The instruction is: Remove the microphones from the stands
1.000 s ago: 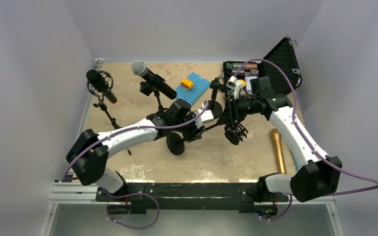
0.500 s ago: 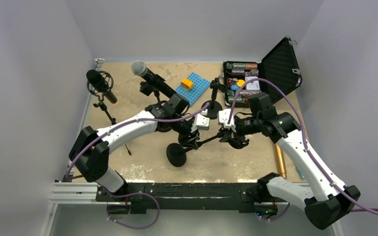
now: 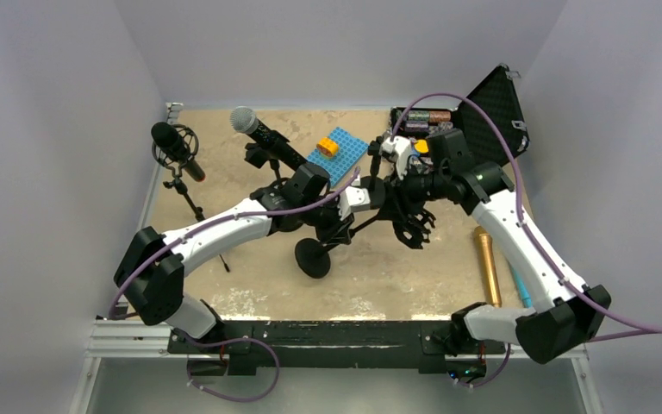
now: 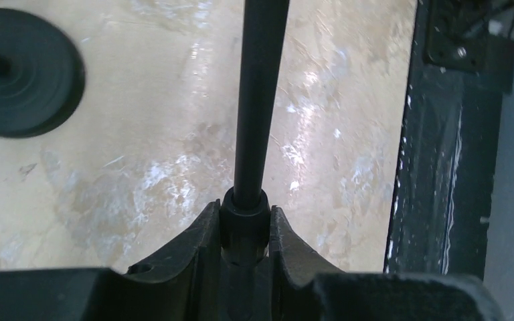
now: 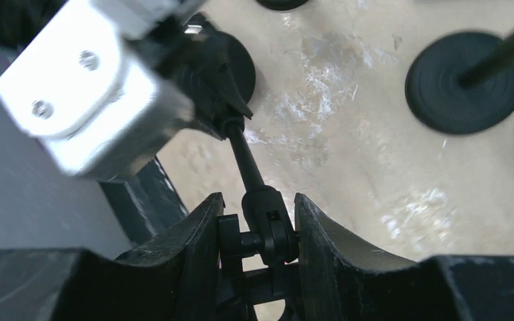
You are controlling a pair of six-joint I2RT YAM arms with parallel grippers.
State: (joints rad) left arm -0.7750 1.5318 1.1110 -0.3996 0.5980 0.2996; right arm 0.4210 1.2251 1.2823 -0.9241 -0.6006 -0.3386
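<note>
While stand (image 3: 313, 256) tilts, case (image 3: 493, 105) holds coloured cylinders (image 3: 435, 116)

Microphones, three: black microphone (image 3: 171, 142) in a shock mount, silver-headed microphone (image 3: 259, 131), gold microphone (image 3: 487, 263) lying flat. Stands, four as far as can be made out: tripod stand (image 3: 188, 197), clip stand (image 3: 259, 157) under the silver-headed one, tilted stand (image 3: 313, 257) with round base, short stand (image 3: 373, 159) partly hidden behind the arms. Singles: one blue baseplate (image 3: 346, 160) with one orange brick (image 3: 328, 147) on it, one open black case (image 3: 493, 103), one teal stick (image 3: 521, 289); arms, two (left arm (image 3: 224, 233), right arm (image 3: 526, 241)), one gripper apiece (left gripper (image 4: 244, 224), right gripper (image 5: 258, 231)).
</note>
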